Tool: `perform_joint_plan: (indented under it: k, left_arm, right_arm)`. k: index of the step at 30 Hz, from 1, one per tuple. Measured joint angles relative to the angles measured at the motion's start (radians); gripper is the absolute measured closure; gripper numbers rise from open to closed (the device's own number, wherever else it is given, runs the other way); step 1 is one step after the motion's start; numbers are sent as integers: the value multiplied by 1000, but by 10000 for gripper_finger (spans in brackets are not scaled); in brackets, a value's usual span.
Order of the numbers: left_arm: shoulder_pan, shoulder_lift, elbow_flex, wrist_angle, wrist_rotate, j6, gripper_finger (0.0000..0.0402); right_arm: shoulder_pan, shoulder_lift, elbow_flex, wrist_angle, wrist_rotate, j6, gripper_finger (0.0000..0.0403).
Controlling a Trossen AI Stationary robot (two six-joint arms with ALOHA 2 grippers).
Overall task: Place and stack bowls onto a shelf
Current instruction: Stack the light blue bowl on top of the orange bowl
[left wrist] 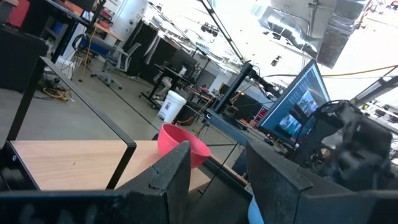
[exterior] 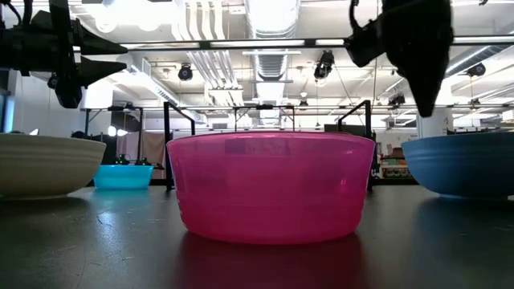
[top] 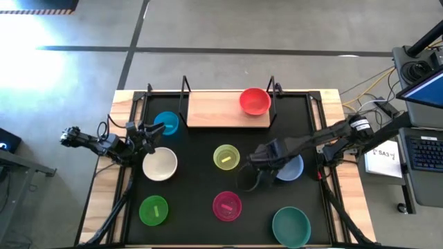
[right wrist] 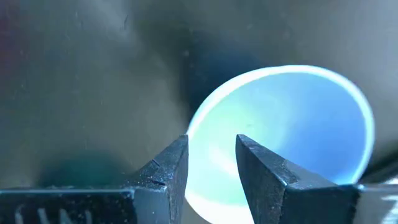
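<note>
Red bowl on the shelf; right claw over the grey-blue bowl.

High view: the red bowl (top: 255,101) sits at the right end of the shelf (top: 214,111); the right claw (top: 259,160) hangs left of the grey-blue bowl (top: 291,168), the left claw (top: 147,138) between the blue bowl (top: 167,123) and white bowl (top: 160,164).
Low view: the magenta bowl (exterior: 271,186) fills the near table (exterior: 96,241).
Wrist views: both claws' fingers stand apart, gripping nothing.
</note>
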State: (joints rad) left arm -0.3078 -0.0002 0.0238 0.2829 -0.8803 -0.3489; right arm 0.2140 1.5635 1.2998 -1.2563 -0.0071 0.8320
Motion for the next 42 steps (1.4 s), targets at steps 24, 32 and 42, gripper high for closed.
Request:
perform_joint_plan:
  k: [24,32,42]
  left_arm:
    - [0,0,0,0,0,0,265]
    - [0,0,0,0,0,0,265]
    - [0,0,0,0,0,0,265]
  right_arm:
    - [11,0,-276,252,0,-48,320]
    - [11,0,-192,249,-59,-178,393]
    - [15,0,75,246,86,-504,395]
